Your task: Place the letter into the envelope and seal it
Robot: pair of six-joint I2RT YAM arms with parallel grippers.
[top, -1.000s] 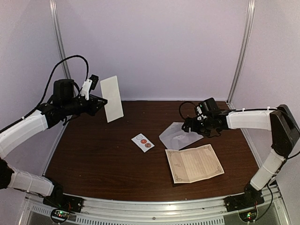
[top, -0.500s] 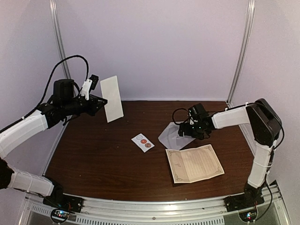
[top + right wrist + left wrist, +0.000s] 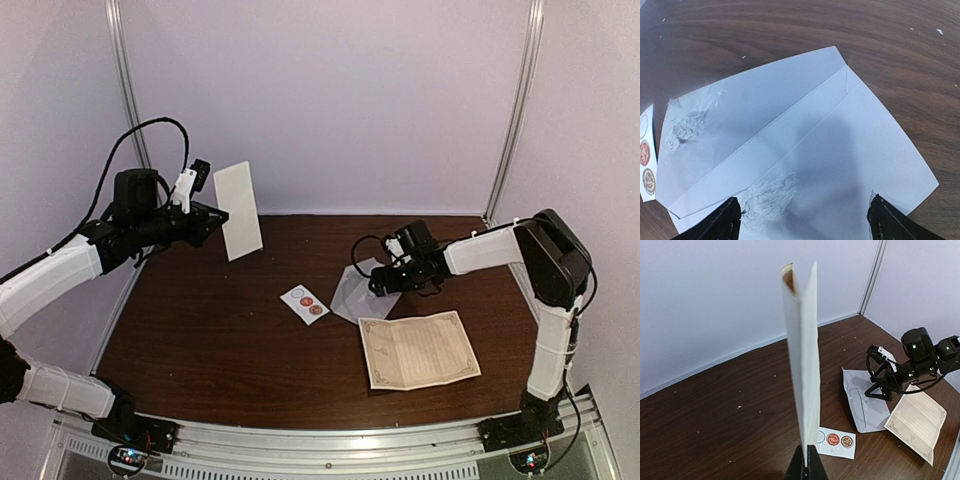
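Observation:
The pale grey-white envelope (image 3: 350,292) (image 3: 864,407) (image 3: 790,125) lies flat on the brown table, flap unfolded and wrinkled in two spots. My right gripper (image 3: 385,283) (image 3: 881,389) (image 3: 805,220) hovers low over it, open, one fingertip (image 3: 730,222) near each side of the envelope's body. A cream printed sheet with an ornate border lies flat just in front of the envelope. At the far left, my left gripper (image 3: 212,220) (image 3: 806,462) is raised and shut on the middle of the left edge of the letter, an upright folded white paper (image 3: 240,210) (image 3: 802,365).
A small white strip with round stickers (image 3: 305,303) (image 3: 835,441) (image 3: 646,160) lies on the table left of the envelope. Pale walls with metal posts close the back and sides. The table's (image 3: 200,340) metal front rail carries the arm bases.
The right gripper has moved left and down onto the envelope, which has slid a little to the left. The left arm and its paper have stayed still.

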